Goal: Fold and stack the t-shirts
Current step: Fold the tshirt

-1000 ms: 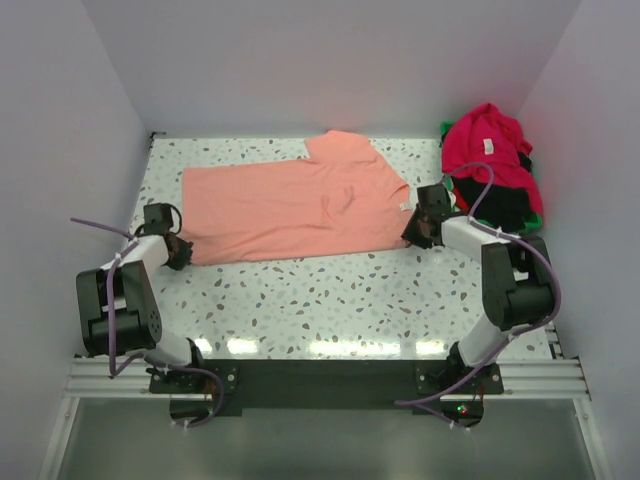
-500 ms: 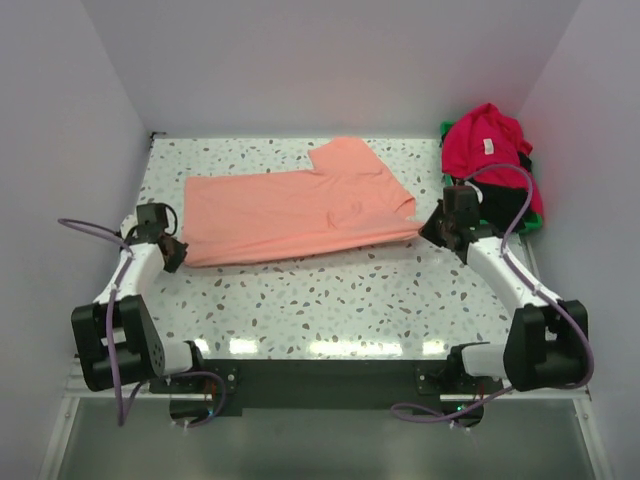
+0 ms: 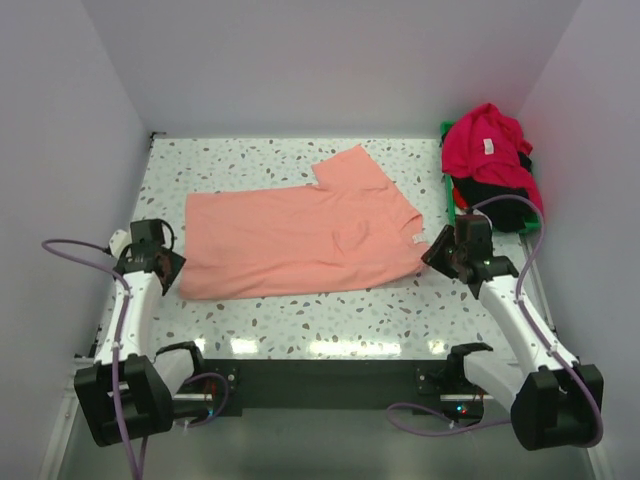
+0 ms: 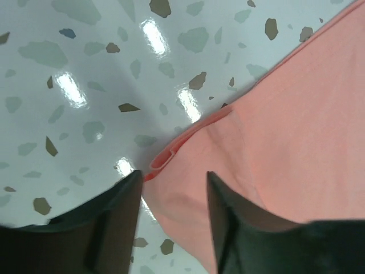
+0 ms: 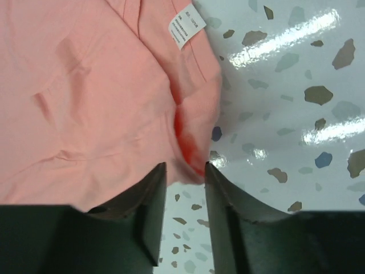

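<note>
Three t-shirts: one salmon-pink t-shirt (image 3: 300, 240) lay flat on the speckled table (image 3: 330, 310). One red t-shirt (image 3: 485, 145) and one black t-shirt (image 3: 492, 197) were heaped far right. Two arms reached low; the left gripper (image 4: 172, 178) and right gripper (image 5: 185, 168) each hovered over a near edge of the pink cloth.

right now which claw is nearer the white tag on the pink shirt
Right. The right claw hovers over the pink shirt close beside its white tag; the left claw hovers by the near left hem corner.

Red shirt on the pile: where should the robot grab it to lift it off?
Probably best to pinch the raised bunch at the top of the red shirt, coming straight down from above. It lies crumpled in a heap over the black shirt, so no flat edge or corner shows.
</note>
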